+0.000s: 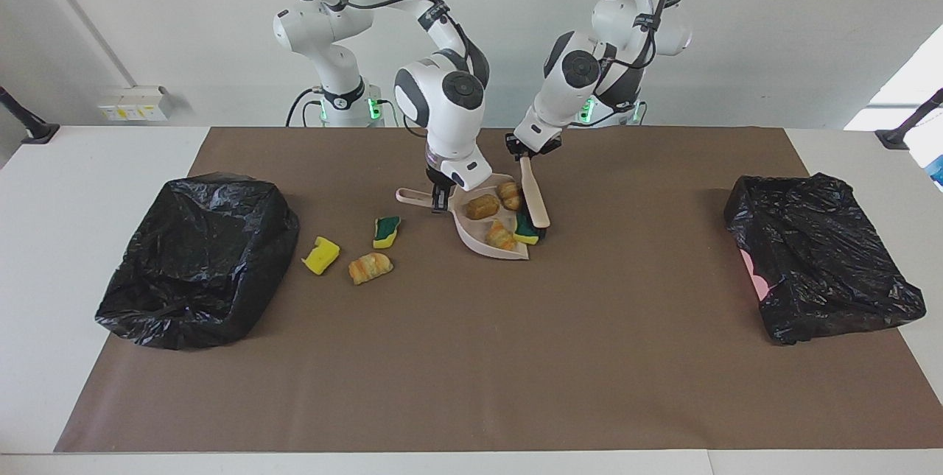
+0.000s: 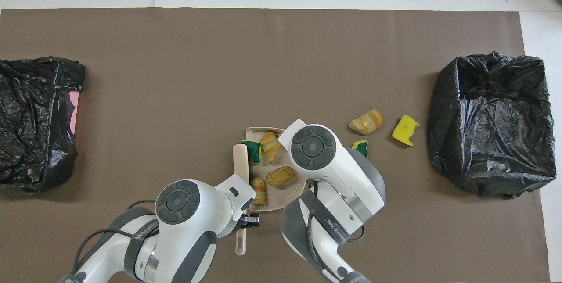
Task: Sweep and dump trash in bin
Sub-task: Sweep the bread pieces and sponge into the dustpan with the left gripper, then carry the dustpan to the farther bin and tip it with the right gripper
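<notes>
A beige dustpan (image 1: 471, 228) lies on the brown mat close to the robots; it also shows in the overhead view (image 2: 281, 196). It holds three golden pastries (image 1: 482, 206) and a green-yellow sponge (image 1: 527, 228). My right gripper (image 1: 439, 199) is shut on the dustpan's handle. My left gripper (image 1: 524, 151) is shut on the handle of the beige brush (image 1: 535, 202), whose head rests at the pan's edge by the sponge. Loose trash lies toward the right arm's end: a green-yellow sponge (image 1: 387, 232), a yellow sponge (image 1: 321, 255) and a pastry (image 1: 370, 267).
A bin lined with a black bag (image 1: 199, 261) stands at the right arm's end of the table, just past the loose trash. A second black-bagged bin (image 1: 821, 265) stands at the left arm's end. The brown mat (image 1: 471, 357) covers the table's middle.
</notes>
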{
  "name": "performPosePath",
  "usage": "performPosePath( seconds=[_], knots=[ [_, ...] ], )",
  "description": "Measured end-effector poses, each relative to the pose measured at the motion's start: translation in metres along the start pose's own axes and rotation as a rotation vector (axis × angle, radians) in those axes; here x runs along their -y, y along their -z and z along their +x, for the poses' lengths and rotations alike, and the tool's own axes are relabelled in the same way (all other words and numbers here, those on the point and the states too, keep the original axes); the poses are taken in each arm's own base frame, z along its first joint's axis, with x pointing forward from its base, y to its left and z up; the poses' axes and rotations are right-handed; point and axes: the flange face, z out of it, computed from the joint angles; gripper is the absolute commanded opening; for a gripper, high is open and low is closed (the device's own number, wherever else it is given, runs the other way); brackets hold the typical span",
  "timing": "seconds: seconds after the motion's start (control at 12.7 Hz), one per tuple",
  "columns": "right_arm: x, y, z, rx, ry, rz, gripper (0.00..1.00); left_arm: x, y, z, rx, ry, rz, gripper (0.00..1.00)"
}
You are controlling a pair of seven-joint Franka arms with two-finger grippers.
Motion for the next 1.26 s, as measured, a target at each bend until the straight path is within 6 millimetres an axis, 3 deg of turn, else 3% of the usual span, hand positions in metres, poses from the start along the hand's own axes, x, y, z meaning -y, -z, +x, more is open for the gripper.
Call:
performPosePath(
  seconds=[0.16,0.47,0.71,0.87,1.02,1.26],
  knots=[
    [-0.001,0.001,-0.003,0.002,-0.013,0.002,0.0,-0.002,0.001,0.002,-0.001,-0.068,-0.002,0.0],
    [-0.017,0.011,-0.027,-0.012,-0.062,-0.01,0.0,-0.004,0.018,0.005,0.047,0.059,-0.001,0.0],
    [-0.031,0.03,-0.054,-0.013,-0.057,-0.01,0.0,0.012,0.088,0.026,0.027,0.116,-0.049,0.0],
    [-0.048,0.049,-0.085,-0.018,-0.031,-0.012,0.0,0.03,0.136,0.022,0.023,0.183,-0.006,0.0],
    [-0.064,0.068,-0.12,-0.016,-0.015,-0.004,0.0,0.017,0.14,0.008,0.017,0.232,0.032,0.0],
    [-0.092,0.089,-0.183,-0.031,0.025,-0.02,0.0,-0.03,0.104,-0.021,0.01,0.228,0.067,0.0]
  ],
)
